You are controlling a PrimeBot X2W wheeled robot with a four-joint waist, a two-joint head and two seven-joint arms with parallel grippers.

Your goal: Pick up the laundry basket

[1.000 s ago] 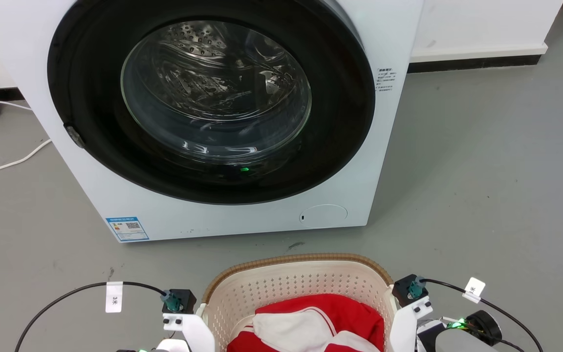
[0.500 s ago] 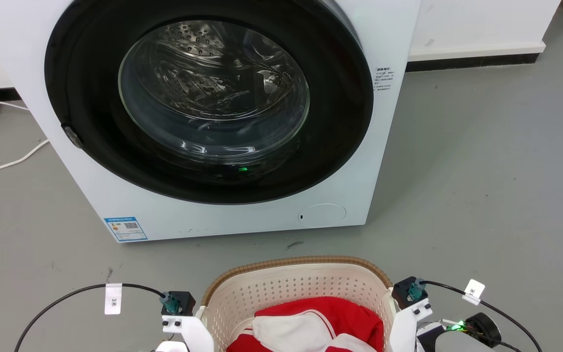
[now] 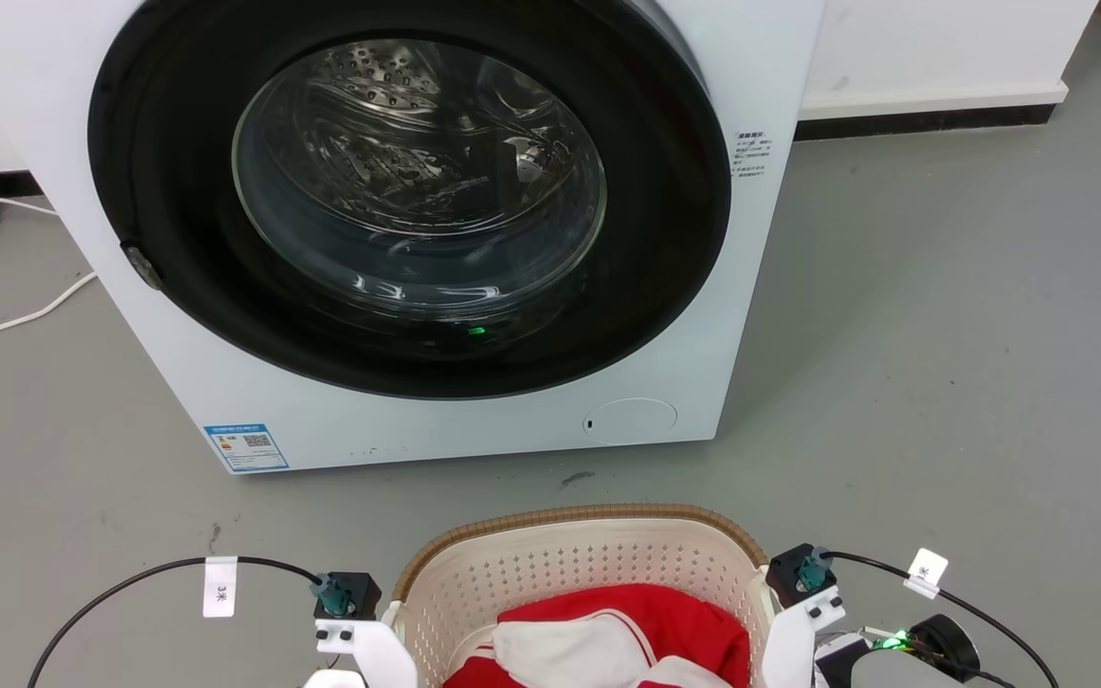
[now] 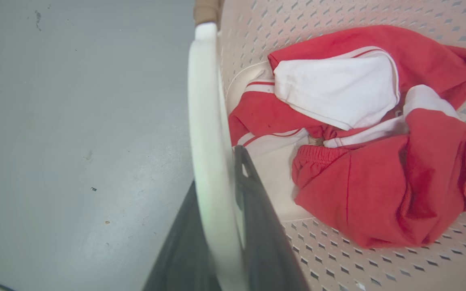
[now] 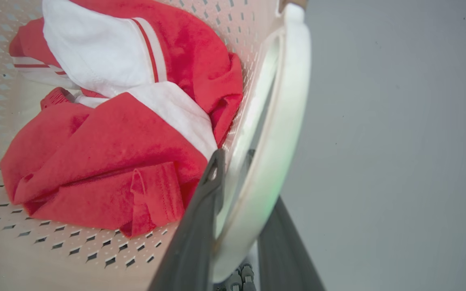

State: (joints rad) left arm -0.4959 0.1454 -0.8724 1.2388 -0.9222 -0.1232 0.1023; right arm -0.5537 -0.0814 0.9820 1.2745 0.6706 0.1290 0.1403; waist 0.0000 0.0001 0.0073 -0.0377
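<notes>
Grey floor (image 3: 942, 382) lies before the washer (image 3: 780, 306). Left fingers (image 4: 257, 226) and right fingers (image 5: 196, 234) each grip, it seems, the laundry basket (image 3: 570, 564) by its handles (image 4: 208, 121).

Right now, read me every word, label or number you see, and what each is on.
"3米": left tag, on the left black cable.
Right tag, on the right black cable: one mark, too blurred to read.
Blue label, low on the washer front: QR code and print too small to read.
Side sticker, upper right of the washer: lines too small to read.
The laundry basket and the clothes: no writing seen.
</notes>
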